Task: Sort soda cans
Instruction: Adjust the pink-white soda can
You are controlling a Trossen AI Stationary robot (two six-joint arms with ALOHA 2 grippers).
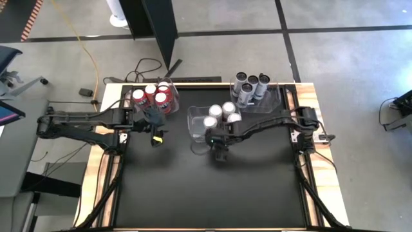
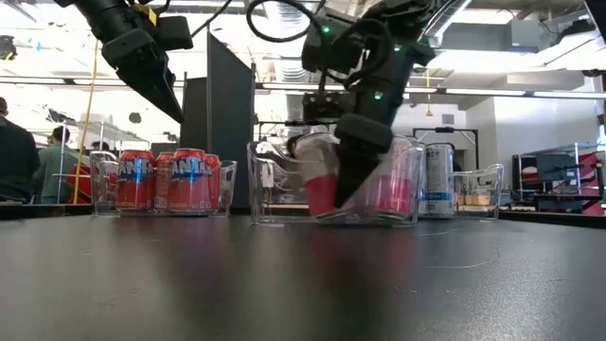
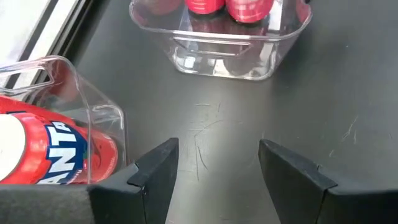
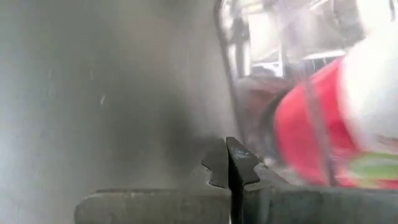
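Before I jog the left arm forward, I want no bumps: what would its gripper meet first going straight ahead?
Probably the clear middle bin holding pink cans. The left gripper is open over bare table, and the red can sits off to one side.

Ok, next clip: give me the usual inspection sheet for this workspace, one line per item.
Surface: black table with wooden side edges, bare at the front.
Job's things: red cans in the left clear bin; pink-and-white cans in the middle bin; grey cans in the right bin.
Clutter: nothing seen loose on the table.
Grippers: left gripper empty, jaws open, raised above the table between the red cans' bin and the middle bin; right gripper low at the middle bin's front wall, jaws shut, empty.
Cables: dark cables and a yellow cord on the floor behind the table.
Surroundings: people standing in the room beyond.
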